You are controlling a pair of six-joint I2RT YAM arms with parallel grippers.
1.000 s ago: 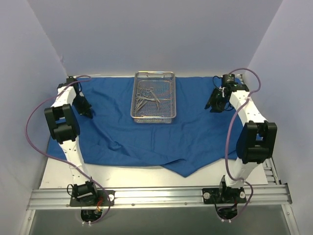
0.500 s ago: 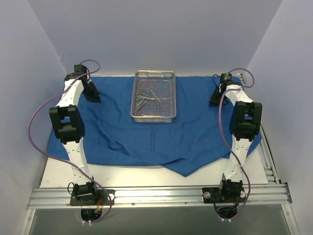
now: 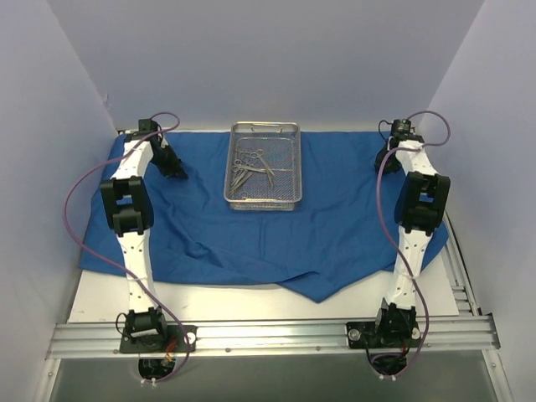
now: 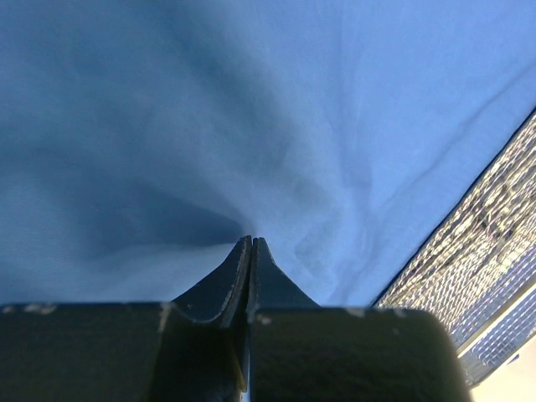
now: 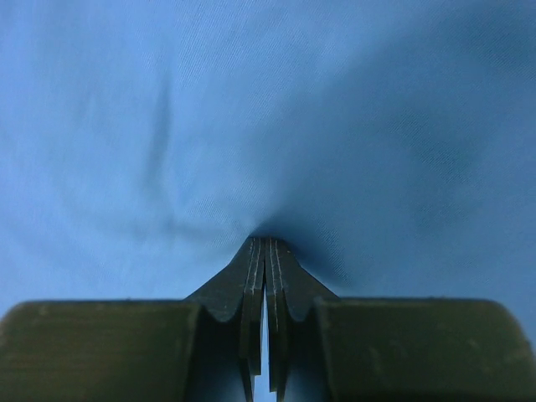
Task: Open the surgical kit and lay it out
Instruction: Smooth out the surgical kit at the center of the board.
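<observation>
Top external view: the cloth wrap lies opened out over the bench. It is royal blue and wrinkled, and its near edge hangs in a loose point toward the arm bases.
Tray: the wire-mesh tray stands on the cloth at the far middle, its long side running away from the arms.
Instruments: thin silver scissor-handled instruments lie overlapping in a loose heap inside the tray. None lies out on the cloth.
Left end effector: the left end effector is down on the cloth to the left of the tray and apart from it. In the left wrist view its fingers are pressed together and creases run into the tips, so it appears to pinch a small fold of wrap.
Right end effector: the right end effector is at the far right corner of the cloth, well apart from the tray. Its jaws are closed to a thin slit, the cloth puckers at the tips, and a pinch is likely caught.
Cloth handling: it looks soft, light and limp. It will probably follow any pull and may drag the tray with it, so it is best taken by a pinched fold at an edge or corner.
Tray handling: it looks stiff and fairly light, and the rim is the place to grip.
Instrument handling: they are rigid, smooth and probably slippery, and the ring handles may tangle. Each is best taken singly across the shank near the pivot.
Stage: the wrap seems open, and the laying out has not yet begun.
</observation>
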